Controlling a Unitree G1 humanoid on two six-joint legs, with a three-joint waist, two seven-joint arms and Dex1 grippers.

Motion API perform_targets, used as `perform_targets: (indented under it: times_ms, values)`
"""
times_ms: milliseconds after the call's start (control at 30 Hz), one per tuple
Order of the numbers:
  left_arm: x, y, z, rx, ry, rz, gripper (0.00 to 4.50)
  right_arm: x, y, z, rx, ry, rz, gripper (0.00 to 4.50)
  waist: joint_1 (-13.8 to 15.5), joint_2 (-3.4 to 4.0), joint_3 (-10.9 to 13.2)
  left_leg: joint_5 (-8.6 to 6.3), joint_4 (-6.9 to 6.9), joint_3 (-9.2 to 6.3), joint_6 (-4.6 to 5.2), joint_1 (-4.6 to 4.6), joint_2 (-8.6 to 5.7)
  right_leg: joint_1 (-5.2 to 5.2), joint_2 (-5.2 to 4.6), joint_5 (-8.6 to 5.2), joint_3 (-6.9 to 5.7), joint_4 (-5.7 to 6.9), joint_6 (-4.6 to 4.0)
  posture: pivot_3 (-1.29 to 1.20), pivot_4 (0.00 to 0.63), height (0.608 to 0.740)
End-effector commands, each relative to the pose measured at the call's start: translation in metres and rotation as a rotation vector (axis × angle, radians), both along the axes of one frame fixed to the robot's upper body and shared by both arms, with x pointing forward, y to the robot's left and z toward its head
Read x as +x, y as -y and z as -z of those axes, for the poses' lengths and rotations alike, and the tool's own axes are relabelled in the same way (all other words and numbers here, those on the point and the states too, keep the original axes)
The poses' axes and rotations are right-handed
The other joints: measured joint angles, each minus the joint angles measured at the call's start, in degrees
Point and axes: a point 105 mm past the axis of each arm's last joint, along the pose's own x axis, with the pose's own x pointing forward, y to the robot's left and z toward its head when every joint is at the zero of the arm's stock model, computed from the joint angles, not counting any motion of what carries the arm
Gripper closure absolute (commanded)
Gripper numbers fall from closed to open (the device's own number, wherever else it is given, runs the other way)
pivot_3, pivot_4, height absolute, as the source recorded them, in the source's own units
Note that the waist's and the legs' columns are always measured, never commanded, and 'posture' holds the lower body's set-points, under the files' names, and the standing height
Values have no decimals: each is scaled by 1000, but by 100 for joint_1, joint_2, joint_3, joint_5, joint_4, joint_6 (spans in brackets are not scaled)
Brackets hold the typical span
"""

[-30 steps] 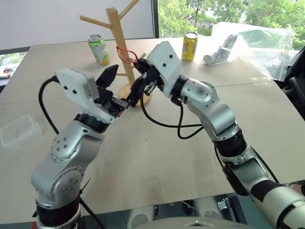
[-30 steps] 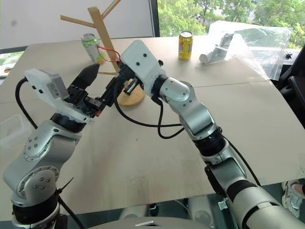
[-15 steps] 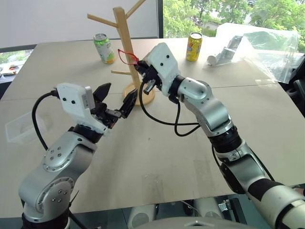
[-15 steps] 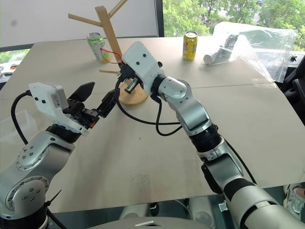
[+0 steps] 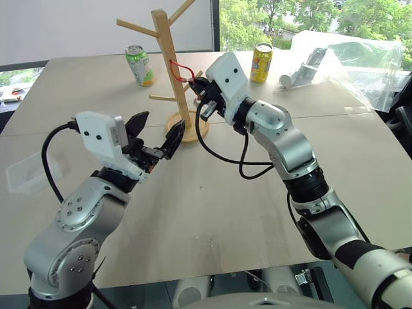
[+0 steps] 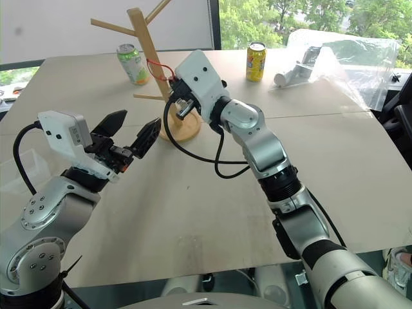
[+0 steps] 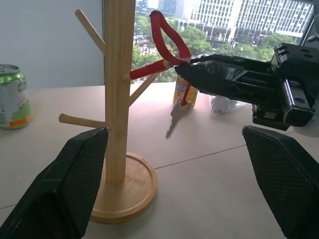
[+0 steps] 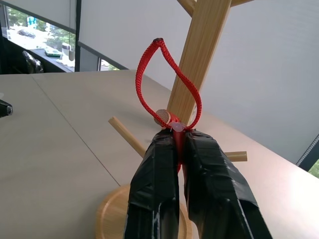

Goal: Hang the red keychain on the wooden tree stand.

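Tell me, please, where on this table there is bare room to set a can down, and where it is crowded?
The table is bare between the two arms, below the tree stand. Another open patch lies right of the right gripper, before the plastic bag. Crowded: around the stand, where the keychain, green can, yellow can and left gripper gather.

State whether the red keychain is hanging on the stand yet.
Not yet: the right claw grips the red keychain, whose loop is around a peg tip.

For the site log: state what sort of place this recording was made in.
Probably an upper-floor office or lab used for robot tests. A large plain tabletop stands by a window with trees outside, the left wrist view shows high-rise buildings, and the props are staged: wooden tree stand, soda cans.
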Motion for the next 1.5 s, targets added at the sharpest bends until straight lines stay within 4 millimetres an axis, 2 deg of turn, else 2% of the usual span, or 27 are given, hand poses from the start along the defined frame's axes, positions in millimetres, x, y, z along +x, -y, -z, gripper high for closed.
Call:
perform_targets:
  times_ms: [33, 367, 833, 933, 1033, 1067, 1100, 1200, 1367, 1500]
  values:
    - [-3, 0, -6, 6, 23, -3, 0, -3, -3, -2, 2, 3, -15, 4429, 6, 0, 0, 0, 0, 0, 0, 0, 0, 0, 0, 0, 0, 0, 0, 0, 150, 740]
    - [1, 3, -12, 12, 27, 2, 0, 4, -5, 12, -6, -48, -2, 4429, 1, 0, 0, 0, 0, -1, 0, 0, -1, 0, 1, 0, -1, 0, 0, 0, 150, 740]
    - [0, 5, -14, 5, 33, 5, 0, 20, -13, 7, 41, -44, 53, 4429, 0, 0, 0, 1, 0, -1, -2, -1, -1, 0, 1, 0, -1, 0, 0, 0, 150, 740]
    - [1, 6, -15, 4, 33, 7, 0, 22, -12, 5, 65, -49, 61, 3376, 2, 0, 0, 1, 0, -2, -2, -1, -1, 0, 1, 0, -1, 1, 0, 0, 150, 740]
    - [1, 6, -15, 3, 34, 5, 0, 22, -13, 5, 76, -54, 56, 1940, 2, 0, 0, 5, 0, -1, -9, -1, -1, 0, 0, 0, -1, 0, 0, 0, 150, 740]
    - [2, 5, -15, 2, 32, 3, 0, 22, -13, 5, 77, -55, 55, 1795, -1, 0, 0, 5, 0, -1, -9, -1, -1, 0, 0, 0, 0, 0, -1, 0, 150, 740]
    - [2, 5, -14, 2, 31, 2, 0, 22, -12, 5, 77, -54, 53, 1186, -3, 0, 0, 6, 0, -1, -9, -1, -1, 0, 0, 0, 0, 0, -1, 0, 150, 740]
    - [4, 4, -14, 17, 32, -13, 0, 22, -7, 7, 85, -59, 57, 84, -1, 0, 0, 5, 0, -2, -9, -1, 0, 0, 1, 0, -1, 1, -1, 0, 150, 740]
    - [15, -24, -5, 31, 23, -212, 0, 30, 29, 18, 138, -85, 136, 84, 23, 0, 0, 5, 0, -3, -8, -1, -1, 1, 0, 0, -2, 0, -1, 0, 150, 740]
    - [27, -63, 29, 27, -50, -434, 0, 45, 97, 47, 167, -78, 372, 84, 23, 1, -3, 5, 0, 1, -8, 5, -7, 5, -1, 0, 7, 2, -1, 0, 150, 740]
